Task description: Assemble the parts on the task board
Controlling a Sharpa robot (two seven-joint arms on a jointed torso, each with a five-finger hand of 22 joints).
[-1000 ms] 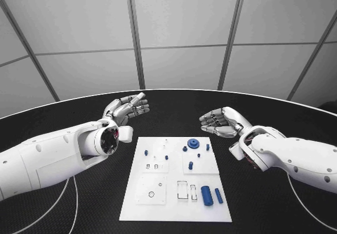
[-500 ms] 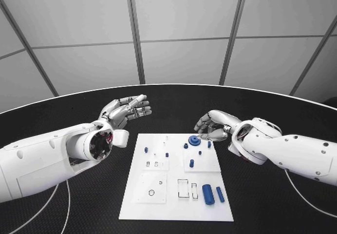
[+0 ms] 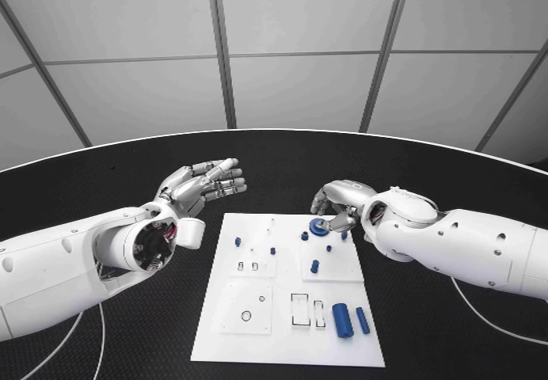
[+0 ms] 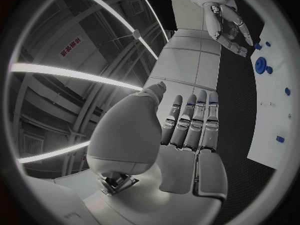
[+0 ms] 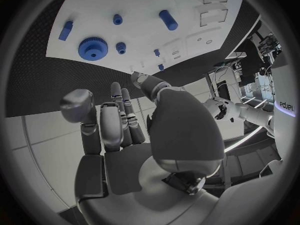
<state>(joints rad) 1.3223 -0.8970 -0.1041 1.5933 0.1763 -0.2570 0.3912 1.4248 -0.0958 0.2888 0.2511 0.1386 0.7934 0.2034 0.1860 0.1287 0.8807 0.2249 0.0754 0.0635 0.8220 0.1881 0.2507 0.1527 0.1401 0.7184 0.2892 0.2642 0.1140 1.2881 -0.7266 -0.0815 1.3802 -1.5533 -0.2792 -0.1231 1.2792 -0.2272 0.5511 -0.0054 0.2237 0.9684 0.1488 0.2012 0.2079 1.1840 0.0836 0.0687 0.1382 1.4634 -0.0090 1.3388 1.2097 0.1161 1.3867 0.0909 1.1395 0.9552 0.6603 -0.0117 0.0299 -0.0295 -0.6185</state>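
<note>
Over the task board [image 3: 240, 332], both hands' fingers [image 3: 211, 178] spread, holding nothing.

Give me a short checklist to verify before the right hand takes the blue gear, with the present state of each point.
1. Right hand holds nothing: ok, fingers apart in its wrist view.
2. Right hand above blue gear: ok.
3. Fingers touching the gear: not ok, a gap remains.
4. Left hand away from task board: ok, open beyond its far left corner.
5. Gear seated on a peg: cannot tell.
</note>
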